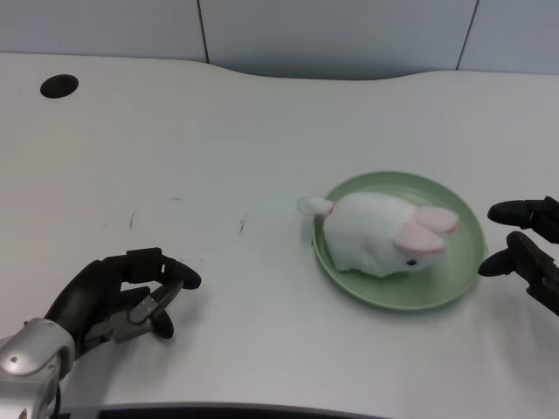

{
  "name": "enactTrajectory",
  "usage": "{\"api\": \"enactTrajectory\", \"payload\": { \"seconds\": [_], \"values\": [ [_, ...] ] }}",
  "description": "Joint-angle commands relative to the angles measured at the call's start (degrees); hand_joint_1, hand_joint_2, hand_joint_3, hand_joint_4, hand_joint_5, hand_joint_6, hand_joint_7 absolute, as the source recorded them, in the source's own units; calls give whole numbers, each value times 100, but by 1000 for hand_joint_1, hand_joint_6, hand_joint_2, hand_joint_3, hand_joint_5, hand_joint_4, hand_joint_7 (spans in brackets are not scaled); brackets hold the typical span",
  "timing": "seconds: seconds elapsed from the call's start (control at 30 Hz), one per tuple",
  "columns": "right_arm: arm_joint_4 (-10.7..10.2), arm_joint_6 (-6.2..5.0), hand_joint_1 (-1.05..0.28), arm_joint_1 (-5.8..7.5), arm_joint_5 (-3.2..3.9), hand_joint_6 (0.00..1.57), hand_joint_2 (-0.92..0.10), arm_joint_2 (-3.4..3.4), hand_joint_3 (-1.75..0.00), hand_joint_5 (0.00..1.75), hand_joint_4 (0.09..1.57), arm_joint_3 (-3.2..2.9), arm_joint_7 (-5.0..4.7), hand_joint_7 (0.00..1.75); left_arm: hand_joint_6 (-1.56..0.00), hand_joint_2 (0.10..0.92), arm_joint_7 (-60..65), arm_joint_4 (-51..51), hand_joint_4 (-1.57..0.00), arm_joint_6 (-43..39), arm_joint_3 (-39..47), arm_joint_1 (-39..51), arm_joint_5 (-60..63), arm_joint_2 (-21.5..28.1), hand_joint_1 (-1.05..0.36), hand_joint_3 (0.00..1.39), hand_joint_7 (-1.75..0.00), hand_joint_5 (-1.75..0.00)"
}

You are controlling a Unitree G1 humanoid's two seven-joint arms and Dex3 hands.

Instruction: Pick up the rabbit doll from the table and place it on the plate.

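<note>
A white rabbit doll [382, 231] with pink ears lies on the green plate [454, 279] at the right of the table, its tail hanging over the plate's left rim. My left hand [122, 297] rests low at the near left, well away from the plate. It holds nothing, and its fingers are curled nearly shut.
My right hand [528, 249] waits just to the right of the plate's rim. A dark round hole [58, 85] sits in the table's far left corner. The table's near edge runs along the bottom of the picture.
</note>
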Motion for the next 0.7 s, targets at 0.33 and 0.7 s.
{"api": "enactTrajectory", "payload": {
  "seconds": [0.33, 0.7],
  "values": [
    [339, -56, -290, -253, -66, 262, -921, -73, -524, 1521, 242, -21, -51, 1118, -438, 921, -83, 623, -693, -177, 161, -285, -63, 49, -532, 573, -1730, -1746],
    [733, -462, -274, -393, -174, 279, -921, -85, -544, 1522, 297, -61, 74, 1109, -474, 921, -56, 789, -700, -194, 204, -390, -33, 5, -522, 562, -1668, -1746]
  ]
}}
